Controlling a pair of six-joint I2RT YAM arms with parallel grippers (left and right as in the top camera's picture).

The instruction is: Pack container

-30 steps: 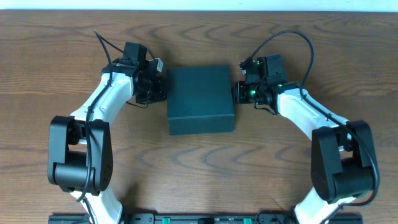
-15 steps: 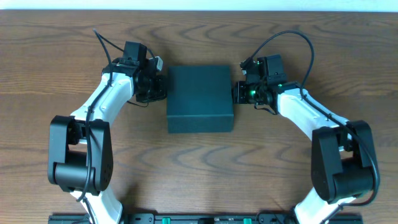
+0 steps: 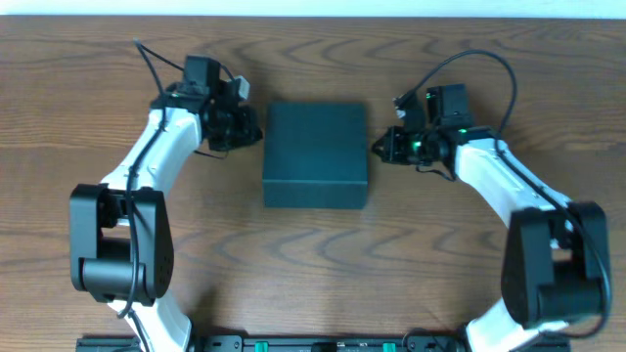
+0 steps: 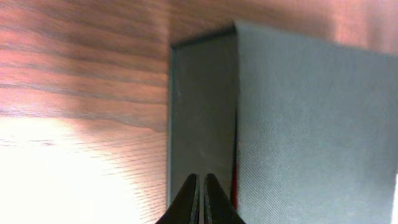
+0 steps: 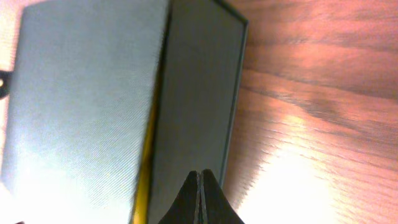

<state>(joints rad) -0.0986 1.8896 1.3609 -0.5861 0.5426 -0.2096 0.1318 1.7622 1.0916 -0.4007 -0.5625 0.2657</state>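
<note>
Fingers (image 4: 186, 200) of the left gripper (image 4: 200, 180) are pressed flat together with nothing between them, and their dark tips form a single point. In the left wrist view that point aims at the left side wall of the container (image 4: 298, 124), a dark teal box with its lid down. A thin red line (image 4: 235, 194) shows in the seam where the lid meets that wall. Whether the tips touch the wall cannot be told. From overhead they sit just beside the box's left edge, near its far corner.

The right gripper (image 5: 200, 177) is likewise clenched on nothing, its two fingers closed into one narrow wedge. It points at the opposite side wall, where a yellow strip (image 5: 147, 168) runs along the seam under the lid. From overhead a narrow sliver of wood separates these tips from the box's right edge. A green light (image 3: 421, 147) glows on the right wrist.

The box lies flat and closed at the middle of the brown wooden table (image 3: 313, 264), between the two grippers, its sides roughly square to the table edge. Both white arms bend inward from their black bases at the near edge. A black cable (image 3: 469, 61) loops above the right arm.
</note>
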